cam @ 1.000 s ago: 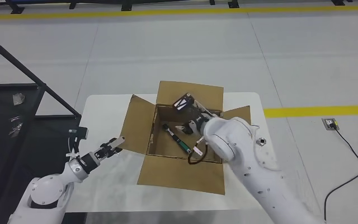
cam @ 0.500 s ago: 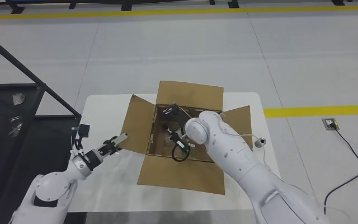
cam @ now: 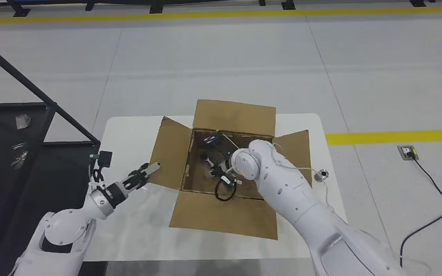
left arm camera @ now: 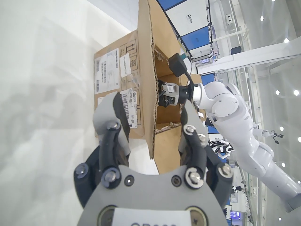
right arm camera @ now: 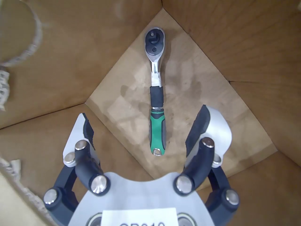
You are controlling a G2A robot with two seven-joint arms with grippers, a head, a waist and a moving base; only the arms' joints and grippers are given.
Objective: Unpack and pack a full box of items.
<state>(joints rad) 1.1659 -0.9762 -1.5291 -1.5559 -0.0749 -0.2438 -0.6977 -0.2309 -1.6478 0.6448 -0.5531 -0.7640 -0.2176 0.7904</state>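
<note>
Down inside the open cardboard box (cam: 224, 210), the right hand (right arm camera: 143, 116) is hanging with its fingers spread wide and gripping nothing. Directly beneath it, a ratchet wrench (right arm camera: 156, 95) is lying flat on the box floor. Its green-and-grey grip is pointing toward the hand and its steel head is pointing into a corner. From the right wrist view the grip is lining up in the gap between the two black finger pads (right arm camera: 200, 123), though neither pad is touching the tool.

From above, the box is sitting in the middle of the white desk (cam: 138, 134) with all four flaps folded outward. The right arm is bending over the rim and dipping in, so the wrench is partly hiding under it from that angle.

Over on the other side, the left hand (cam: 148, 168) is holding just off the desk at the outer edge of the box's left flap (left arm camera: 145, 71). It is released too, fingers apart. In its own wrist view the flap's edge is standing in line with the gap between its fingers; whether either finger is touching the cardboard, I cannot tell. White shipping labels (left arm camera: 110, 71) are showing on the box wall below that flap.
</note>
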